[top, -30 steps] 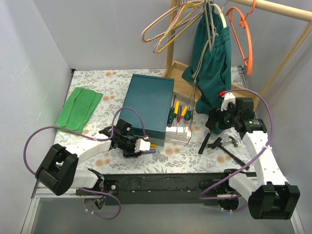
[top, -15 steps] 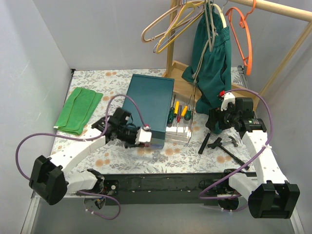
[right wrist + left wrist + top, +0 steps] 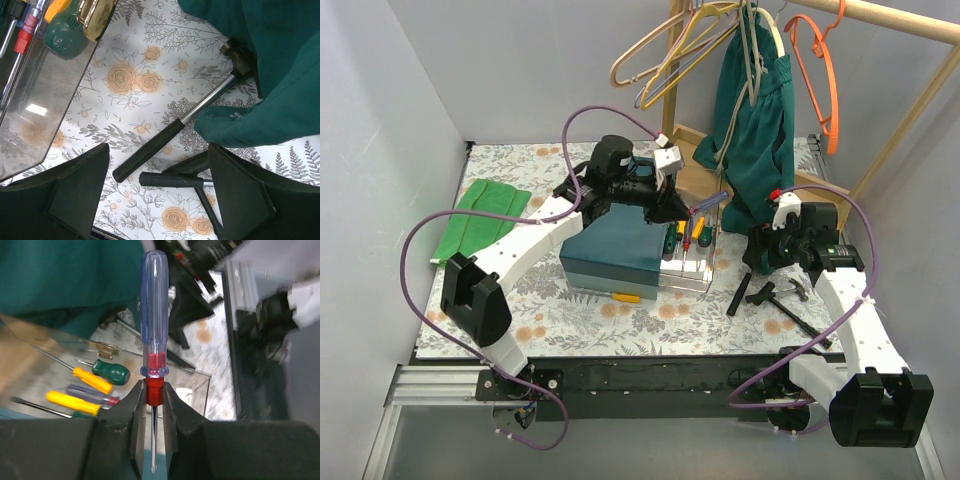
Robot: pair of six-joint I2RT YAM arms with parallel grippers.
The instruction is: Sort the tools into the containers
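My left gripper (image 3: 688, 208) is shut on the red collar of a blue-handled screwdriver (image 3: 153, 305) and holds it above the far end of the clear tray (image 3: 688, 272), which sticks out of the dark teal box (image 3: 620, 235). The blue handle also shows in the top view (image 3: 711, 200). In the tray lie yellow (image 3: 92, 380) and green (image 3: 111, 371) screwdrivers. My right gripper (image 3: 760, 250) is open and empty and hovers over a hammer (image 3: 167, 137) and a black-handled tool (image 3: 177, 179) on the table; in its wrist view it (image 3: 159, 186) straddles them.
A hanging teal garment (image 3: 760, 130) drapes onto the table over the hammer's head (image 3: 239, 55). A wooden rack (image 3: 695, 165) with hangers, one of them orange (image 3: 823, 85), stands at the back. A folded green cloth (image 3: 480, 220) lies at the left.
My left arm has swung from the box's near left corner up and across the box to above the tray, carrying the blue screwdriver. The right arm has not moved.
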